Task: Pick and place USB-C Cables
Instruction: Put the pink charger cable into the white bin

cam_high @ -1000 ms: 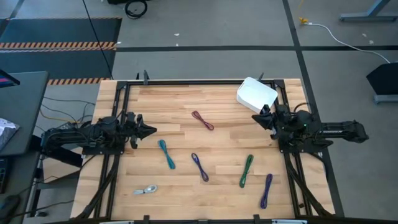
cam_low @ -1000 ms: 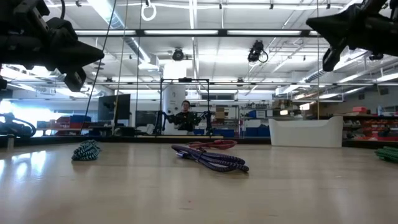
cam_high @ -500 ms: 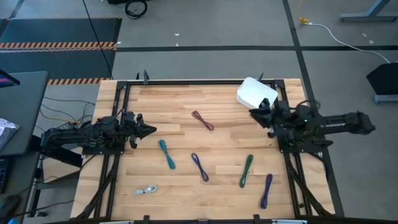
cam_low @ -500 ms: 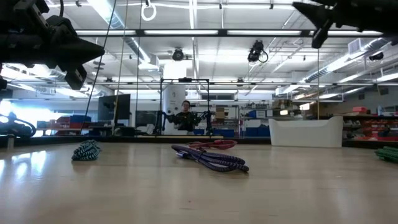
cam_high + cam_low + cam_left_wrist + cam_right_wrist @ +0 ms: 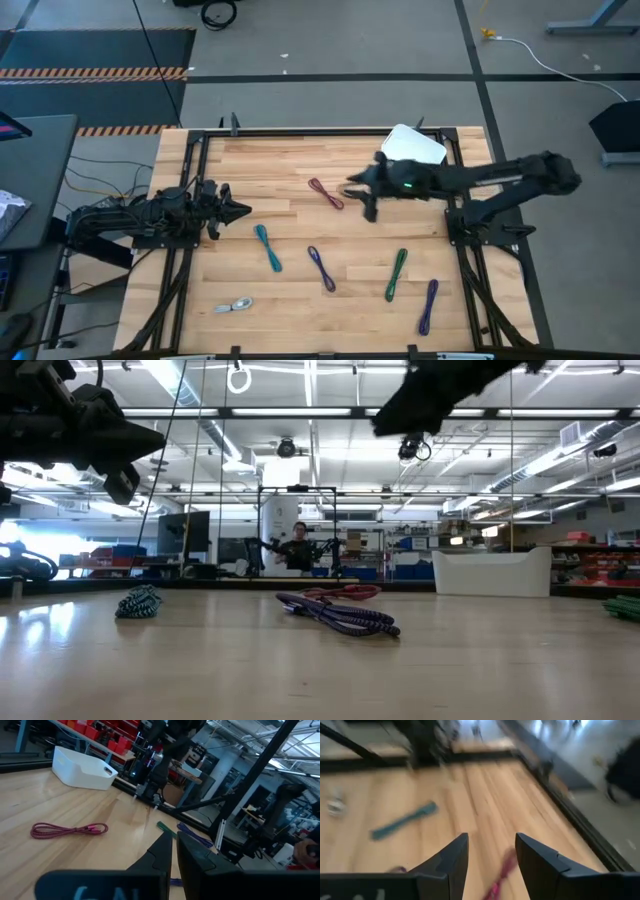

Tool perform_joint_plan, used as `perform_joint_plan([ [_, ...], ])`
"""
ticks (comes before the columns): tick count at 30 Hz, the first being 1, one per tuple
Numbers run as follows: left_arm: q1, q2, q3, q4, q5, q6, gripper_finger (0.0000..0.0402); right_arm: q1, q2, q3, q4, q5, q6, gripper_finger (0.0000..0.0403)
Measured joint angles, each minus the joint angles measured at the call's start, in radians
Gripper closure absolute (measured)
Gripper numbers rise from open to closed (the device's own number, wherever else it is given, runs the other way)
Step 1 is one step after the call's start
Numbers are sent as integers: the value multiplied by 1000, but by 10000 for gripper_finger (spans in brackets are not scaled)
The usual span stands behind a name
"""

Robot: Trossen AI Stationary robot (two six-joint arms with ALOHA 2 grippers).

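Six USB-C cables lie flat on the wooden table: dark red point(image 5: 326, 193), teal point(image 5: 268, 247), purple point(image 5: 320, 267), green point(image 5: 396, 274), a second purple point(image 5: 428, 305) and silver-white point(image 5: 234, 305). My right gripper point(image 5: 357, 198) hangs open above the table, just right of the dark red cable point(image 5: 502, 875), and holds nothing. My left gripper point(image 5: 240, 210) waits level at the table's left edge, shut and empty. The low view shows both grippers high above the table: the left point(image 5: 120, 450) and the right point(image 5: 420, 405).
A white tray point(image 5: 415, 143) stands at the far right corner, partly under my right arm. A black frame point(image 5: 300, 131) runs around the table. In the low view a person point(image 5: 297, 546) shows far behind the table.
My right gripper has swung from the right edge beside the tray toward the table's middle and the dark red cable, and has opened on the way. The cables and the tray have stayed where they were.
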Motion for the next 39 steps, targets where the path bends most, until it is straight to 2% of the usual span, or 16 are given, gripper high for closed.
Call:
perform_joint_plan([
  [6, 0, 0, 0, -22, 0, 0, 367, -54, 265, 219, -302, 3, 107, 235],
  [14, 0, 0, 0, -61, 0, -2, 367, -85, 456, 274, -327, -17, 240, 235],
  [21, 0, 0, 0, -43, -5, 147, 367, -84, 590, 273, -363, -50, 272, 235],
  [26, 0, 0, 0, -19, -32, 217, 367, -84, 637, 273, -362, -58, 283, 235],
  [34, 0, 0, 1, 186, -37, 380, 367, -88, 629, 273, -345, 48, 248, 235],
  [39, 1, 6, 52, 179, -51, 477, 367, -109, 629, 273, -350, 68, 275, 235],
])
